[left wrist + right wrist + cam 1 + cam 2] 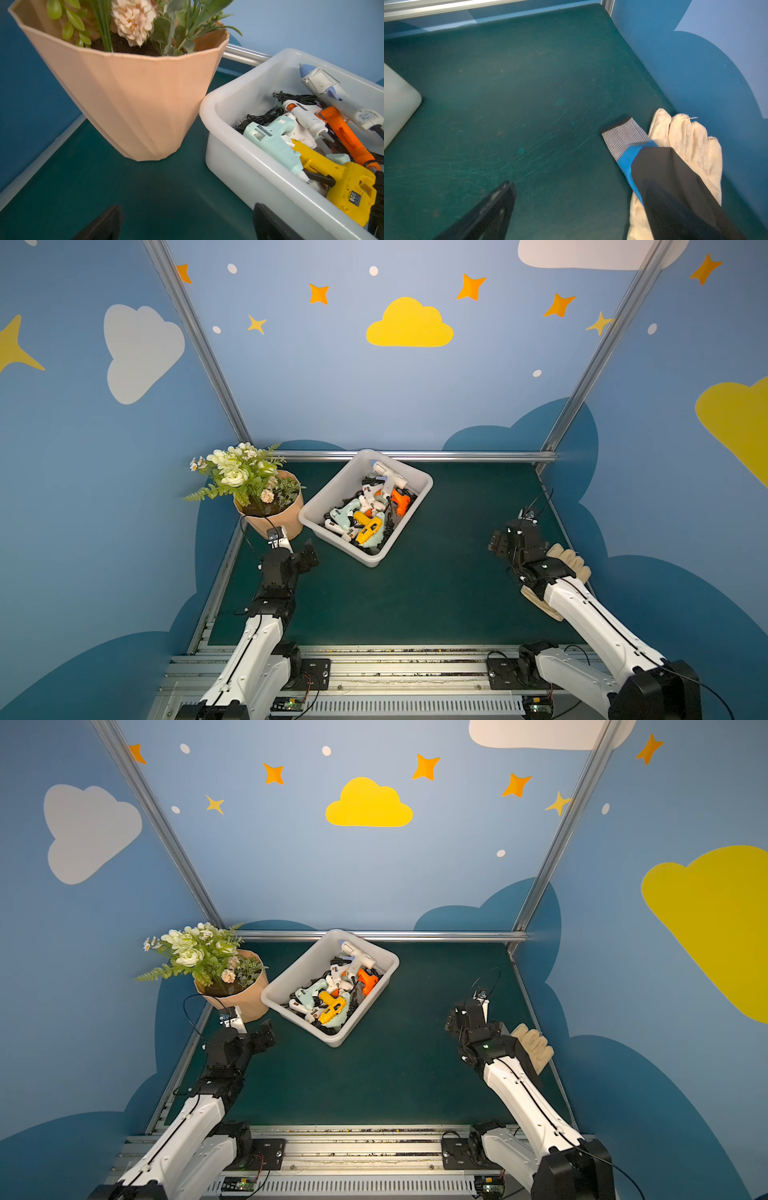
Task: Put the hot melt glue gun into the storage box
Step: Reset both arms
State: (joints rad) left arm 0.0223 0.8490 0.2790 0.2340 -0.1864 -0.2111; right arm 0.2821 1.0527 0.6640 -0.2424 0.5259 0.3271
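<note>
Left pincer [187, 207] spread empty, just beside storage box [228, 158], glue guns [342, 182] inside, right pincer [498, 543] spread empty, well apart

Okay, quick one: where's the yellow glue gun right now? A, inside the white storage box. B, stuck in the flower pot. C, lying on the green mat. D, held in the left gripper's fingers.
A: the yellow glue gun lies inside the white storage box, as both top views and the left wrist view show.
</note>
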